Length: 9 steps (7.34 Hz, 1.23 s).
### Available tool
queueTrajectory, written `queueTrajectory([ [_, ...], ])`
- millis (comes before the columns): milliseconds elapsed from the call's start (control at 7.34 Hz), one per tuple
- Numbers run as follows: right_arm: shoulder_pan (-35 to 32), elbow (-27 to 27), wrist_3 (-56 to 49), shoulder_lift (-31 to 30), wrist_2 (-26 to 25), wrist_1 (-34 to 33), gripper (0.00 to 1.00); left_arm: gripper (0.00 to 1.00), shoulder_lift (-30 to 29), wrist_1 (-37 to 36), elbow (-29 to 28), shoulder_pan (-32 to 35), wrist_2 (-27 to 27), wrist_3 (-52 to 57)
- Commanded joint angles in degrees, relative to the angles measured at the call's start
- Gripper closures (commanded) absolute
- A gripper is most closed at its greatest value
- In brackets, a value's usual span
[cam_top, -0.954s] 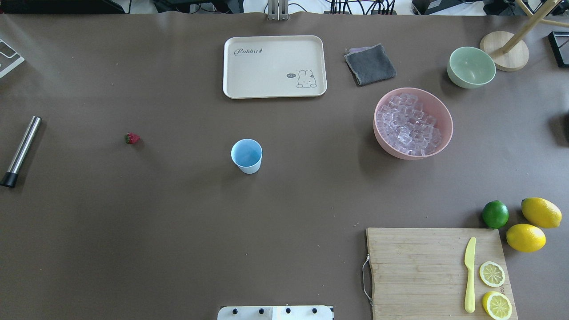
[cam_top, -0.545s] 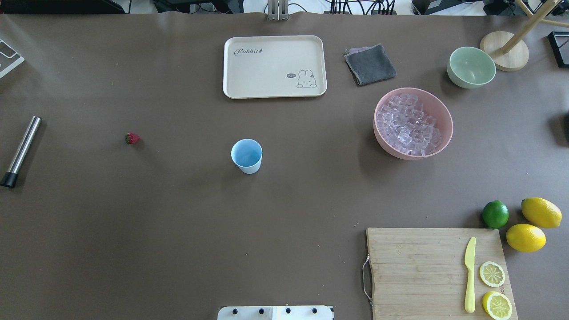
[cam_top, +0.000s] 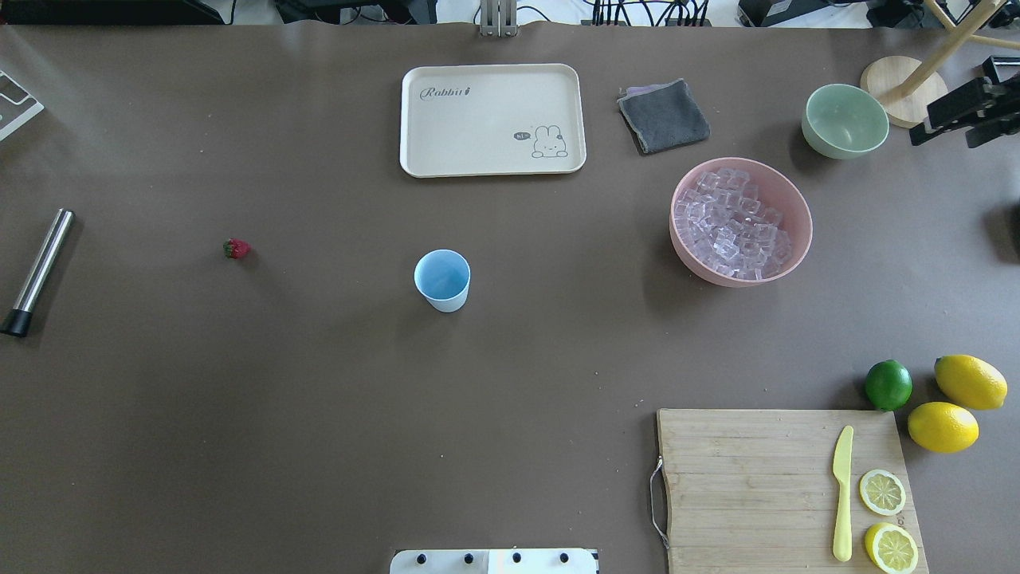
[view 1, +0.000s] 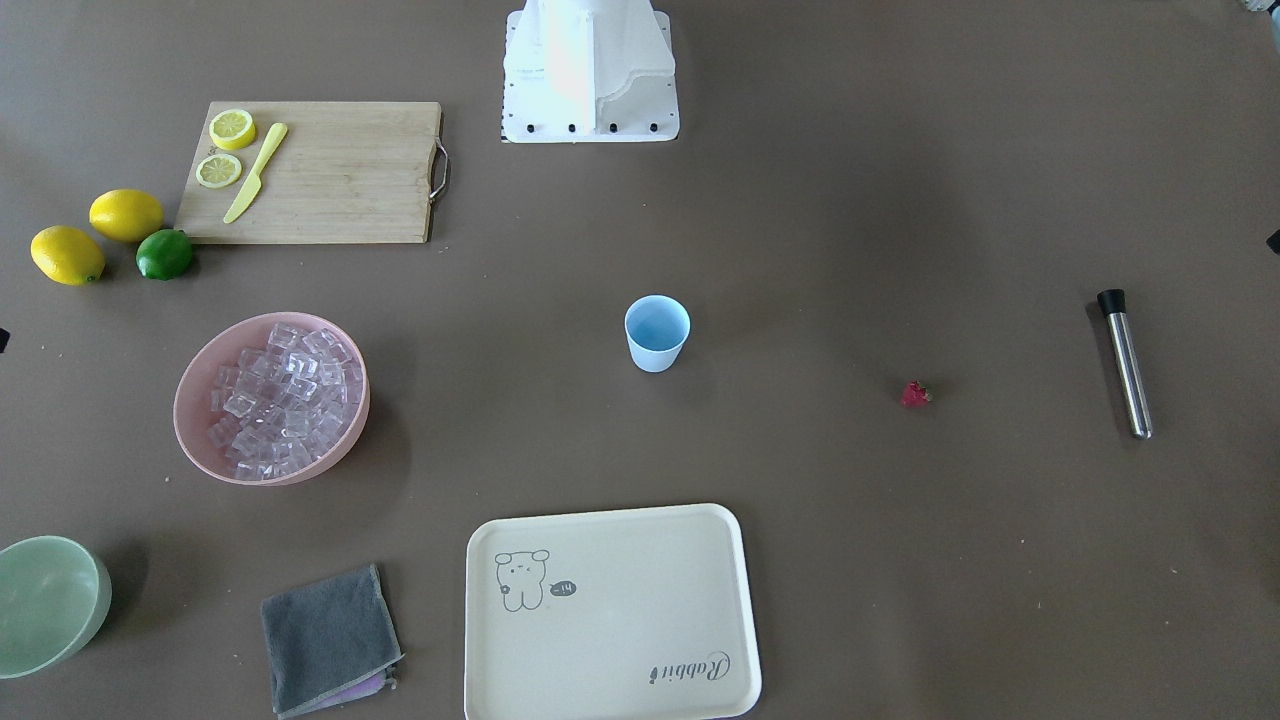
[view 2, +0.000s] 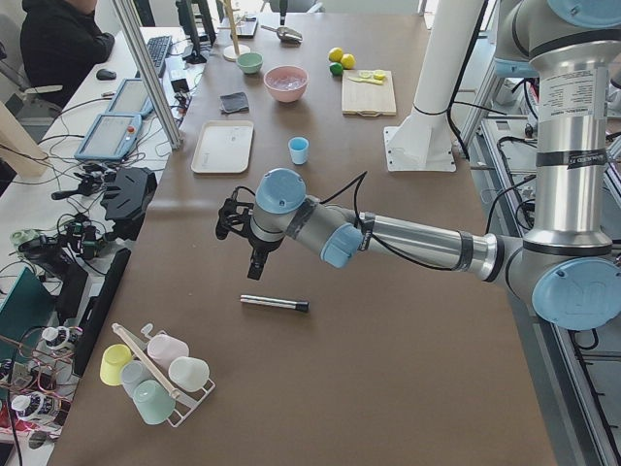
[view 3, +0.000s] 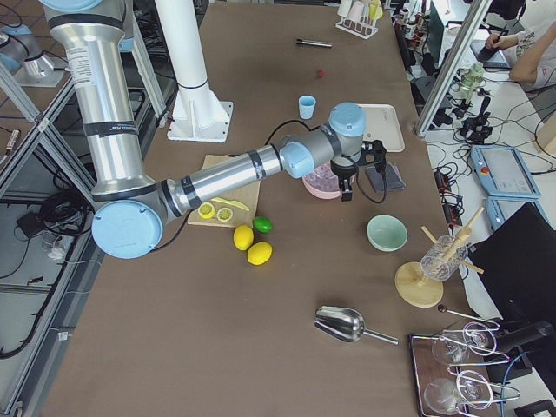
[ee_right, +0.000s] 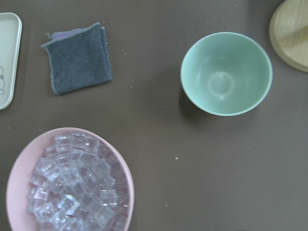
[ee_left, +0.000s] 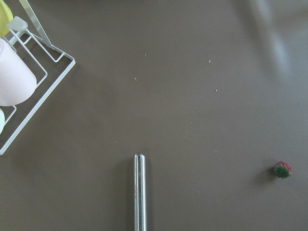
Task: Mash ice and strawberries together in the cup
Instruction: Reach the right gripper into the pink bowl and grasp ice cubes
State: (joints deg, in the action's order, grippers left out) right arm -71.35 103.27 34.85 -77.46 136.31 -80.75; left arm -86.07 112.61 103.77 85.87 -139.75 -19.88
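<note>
Fingers [cam_top: 952, 108] of the right gripper [cam_top: 944, 137], seemingly parted and empty, newly enter my overhead view at 2 o'clock of the pink bowl [cam_top: 803, 239] holding the ice [cam_top: 733, 223], so I judge ice pickup is starting, with the empty cup [cam_top: 442, 279] at the bowl's 9 o'clock and the strawberry [cam_top: 237, 249] at the cup's 9 o'clock.

**My body.** My left arm [view 2: 417, 238] and right arm [view 3: 226, 178] are silver-grey tubes joined by rounded housings with pale blue caps [view 2: 572, 291]. A black cable [view 2: 354, 199] loops along each forearm. Each upright link bears a printed label [view 2: 572, 102] with small dark text. Both arms end in black: left end effector [view 2: 255, 267], right end effector [view 3: 345, 193]. My white pedestal [view 1: 590, 60] rises from a white base plate [cam_top: 494, 563] with a row of dark screws [cam_top: 468, 557].
</note>
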Motion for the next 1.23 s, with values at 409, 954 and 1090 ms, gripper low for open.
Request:
queueTrajectory([
  [409, 22.48, 0.43, 26.49, 3.3, -20.29, 8.24, 0.02, 0.02, -0.58, 0.07, -0.59, -0.09, 0.09, 0.64],
  [954, 27.14, 0.44, 28.33, 0.99, -24.42, 8.42, 0.02, 0.02, -0.59, 0.16, -0.67, -0.09, 0.09, 0.72],
  [1090, 27.23, 0.53, 28.69, 1.25, -24.43, 8.42, 0.02, 0.02, -0.59, 0.07, -0.67, -0.09, 0.09, 0.72],
])
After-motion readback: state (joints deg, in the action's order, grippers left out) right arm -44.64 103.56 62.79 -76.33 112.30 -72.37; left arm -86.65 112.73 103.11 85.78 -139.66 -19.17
